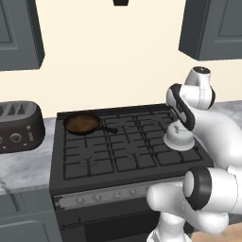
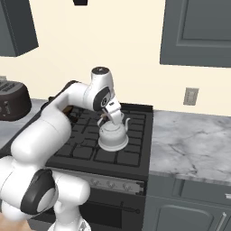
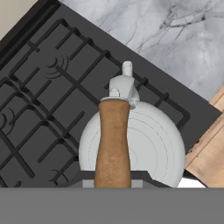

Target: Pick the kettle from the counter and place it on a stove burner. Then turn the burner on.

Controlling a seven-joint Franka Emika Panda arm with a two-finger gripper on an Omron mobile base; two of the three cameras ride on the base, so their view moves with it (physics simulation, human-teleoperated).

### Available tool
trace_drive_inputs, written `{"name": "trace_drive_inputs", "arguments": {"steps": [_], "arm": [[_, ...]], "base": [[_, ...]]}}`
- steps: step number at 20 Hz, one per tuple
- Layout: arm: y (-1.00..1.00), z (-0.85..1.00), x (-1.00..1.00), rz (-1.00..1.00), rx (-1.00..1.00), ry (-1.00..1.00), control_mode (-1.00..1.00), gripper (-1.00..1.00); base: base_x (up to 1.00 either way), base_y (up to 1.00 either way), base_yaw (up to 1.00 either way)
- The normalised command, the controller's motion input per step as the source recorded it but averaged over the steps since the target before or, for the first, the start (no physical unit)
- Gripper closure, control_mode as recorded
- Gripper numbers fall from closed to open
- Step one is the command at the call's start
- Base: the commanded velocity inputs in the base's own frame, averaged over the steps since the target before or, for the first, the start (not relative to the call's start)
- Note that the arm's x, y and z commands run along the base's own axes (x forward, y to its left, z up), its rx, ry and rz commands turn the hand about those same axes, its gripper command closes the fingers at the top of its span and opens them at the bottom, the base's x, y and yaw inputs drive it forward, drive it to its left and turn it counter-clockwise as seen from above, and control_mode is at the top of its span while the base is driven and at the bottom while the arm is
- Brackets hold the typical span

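Right base view: kettle (image 2: pixel 113 135) spout points toward counter (image 2: pixel 194 140).

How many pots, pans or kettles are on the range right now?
2. The kettle sits on the grates at the range's front right, the gripper at its handle. A frying pan sits at the back left. The arm may hide more.

The kettle (image 2: pixel 113 135) sits on the grate at the front right of the range (image 1: pixel 94 160), the frying pan (image 1: pixel 82 124) at its rear left, the toaster (image 1: pixel 19 125) left of the range, and the counter (image 2: pixel 194 140) to its right.
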Motion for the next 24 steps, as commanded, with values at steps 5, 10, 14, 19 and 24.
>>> {"name": "trace_drive_inputs", "arguments": {"steps": [5,10,14,19,24], "arm": [[0.0,-0.06,0.1,0.0,0.0,0.0,-1.0,1.0],[-0.05,-0.1,0.07,0.0,0.0,0.0,-1.0,1.0],[-0.11,-0.11,0.08,0.0,0.0,0.0,-1.0,1.0],[-0.04,-0.13,0.16,0.0,0.0,0.0,-1.0,1.0],[0.0,-0.15,0.23,0.0,0.0,0.0,-1.0,1.0]], "base": [[0.0,0.0,0.0],[0.0,0.0,0.0],[0.0,0.0,0.0],[0.0,0.0,0.0],[0.0,0.0,0.0]]}}
